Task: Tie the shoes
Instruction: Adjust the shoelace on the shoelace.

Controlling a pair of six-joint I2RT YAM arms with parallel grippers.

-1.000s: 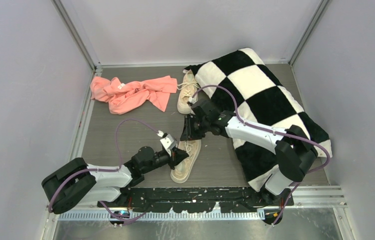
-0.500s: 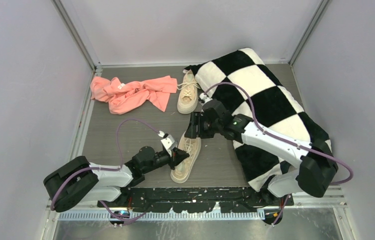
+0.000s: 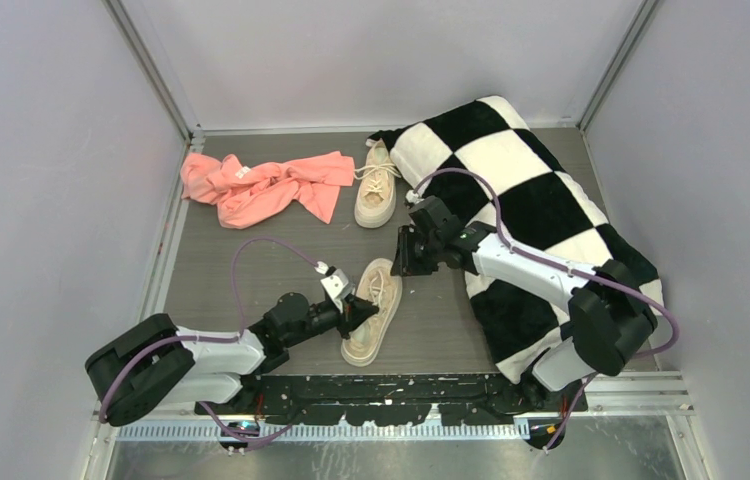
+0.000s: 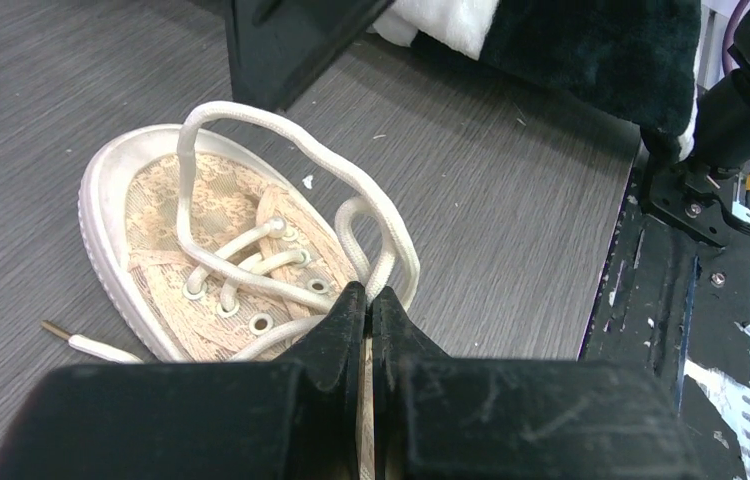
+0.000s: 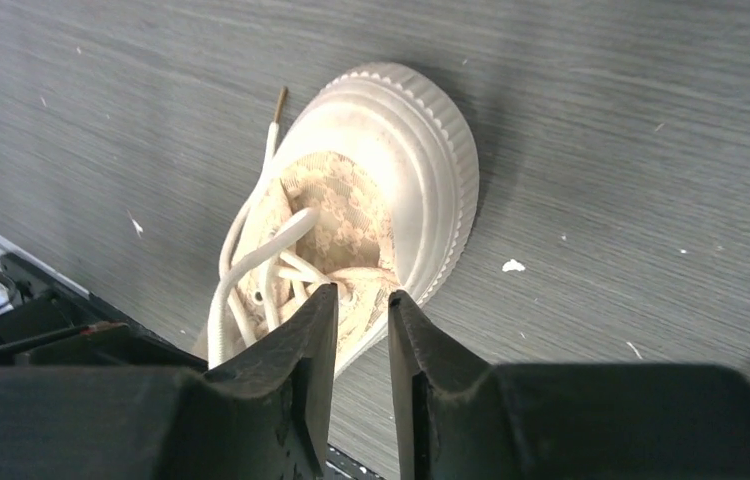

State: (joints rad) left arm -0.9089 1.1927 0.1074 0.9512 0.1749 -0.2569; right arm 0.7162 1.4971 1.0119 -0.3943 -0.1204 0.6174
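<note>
Two beige shoes lie on the grey floor: the near shoe (image 3: pixel 371 318) by the arm bases and the far shoe (image 3: pixel 376 186) against the pillow. My left gripper (image 3: pixel 359 312) (image 4: pixel 368 296) is shut on a cream lace of the near shoe (image 4: pixel 166 235), next to the eyelets. A long loop of lace (image 4: pixel 296 145) arches over the toe, and one lace end (image 4: pixel 91 346) lies loose on the floor. My right gripper (image 3: pixel 404 264) (image 5: pixel 363 296) hovers just past the near shoe's toe (image 5: pixel 421 150); its jaws stand slightly apart with nothing between them.
A black-and-white checkered pillow (image 3: pixel 536 205) fills the right side, under the right arm. A pink cloth (image 3: pixel 261 186) lies at the back left. Grey walls close the table on three sides. The black base rail (image 4: pixel 671 280) runs close beside the near shoe.
My right gripper has drawn back to the right, off the near shoe's laces, opening wide and then partly closing. The left gripper has kept its grip and place.
</note>
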